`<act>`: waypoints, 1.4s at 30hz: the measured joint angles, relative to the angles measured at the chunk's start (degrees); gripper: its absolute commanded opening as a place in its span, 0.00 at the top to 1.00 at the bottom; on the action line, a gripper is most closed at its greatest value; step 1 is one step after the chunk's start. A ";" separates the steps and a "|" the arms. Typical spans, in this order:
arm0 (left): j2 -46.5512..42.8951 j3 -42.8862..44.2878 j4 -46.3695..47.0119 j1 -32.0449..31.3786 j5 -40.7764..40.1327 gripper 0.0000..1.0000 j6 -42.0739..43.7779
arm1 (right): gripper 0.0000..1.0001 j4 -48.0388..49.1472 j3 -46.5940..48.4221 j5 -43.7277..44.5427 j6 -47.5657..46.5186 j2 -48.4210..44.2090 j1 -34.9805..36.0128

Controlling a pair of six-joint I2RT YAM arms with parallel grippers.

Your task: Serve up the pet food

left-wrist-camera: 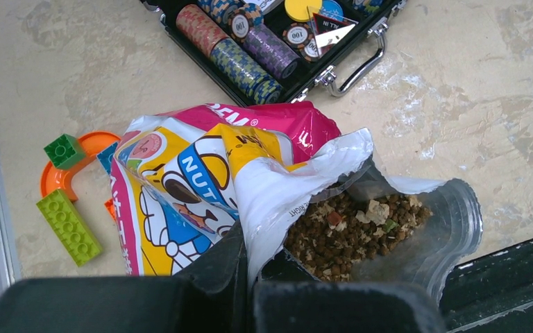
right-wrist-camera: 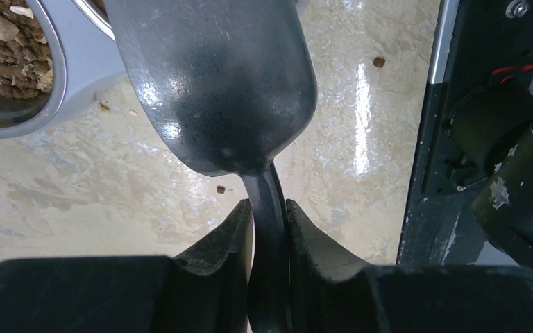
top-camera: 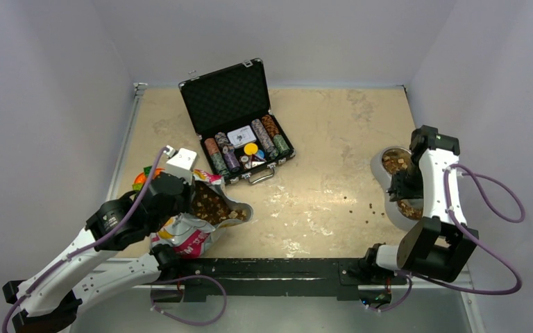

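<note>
The pet food bag (left-wrist-camera: 201,166), white, blue, yellow and pink, lies at the near left with its mouth open toward the right. Brown pet food (left-wrist-camera: 354,232) fills that mouth. My left gripper (left-wrist-camera: 250,258) is shut on the white edge of the bag's opening. At the right, my right gripper (right-wrist-camera: 269,211) is shut on the handle of a dark grey scoop (right-wrist-camera: 215,83), seen from its underside. It hangs over the near part of a grey double bowl (top-camera: 383,182). Both hollows of the bowl hold pet food (right-wrist-camera: 7,48).
An open black case (top-camera: 239,132) of poker chips stands at the back centre. Green bricks (left-wrist-camera: 69,225) and an orange curved piece (left-wrist-camera: 59,177) lie left of the bag. Loose pellets (top-camera: 361,208) dot the table between bag and bowl. A black rail (top-camera: 271,267) runs along the near edge.
</note>
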 measured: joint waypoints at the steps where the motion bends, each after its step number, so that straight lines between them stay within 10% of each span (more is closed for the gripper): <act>1: 0.07 0.00 0.02 0.00 0.09 1.00 0.00 | 1.00 0.00 0.00 0.20 -0.72 0.04 0.00; 27: 1.73 0.76 -0.46 0.02 1.42 1.00 -1.14 | 1.00 2.47 -2.25 6.32 -16.63 0.26 -0.04; 42: 3.41 1.70 -0.83 0.02 3.13 1.00 -1.31 | 1.00 6.14 -13.92 9.90 -26.36 -21.42 -0.74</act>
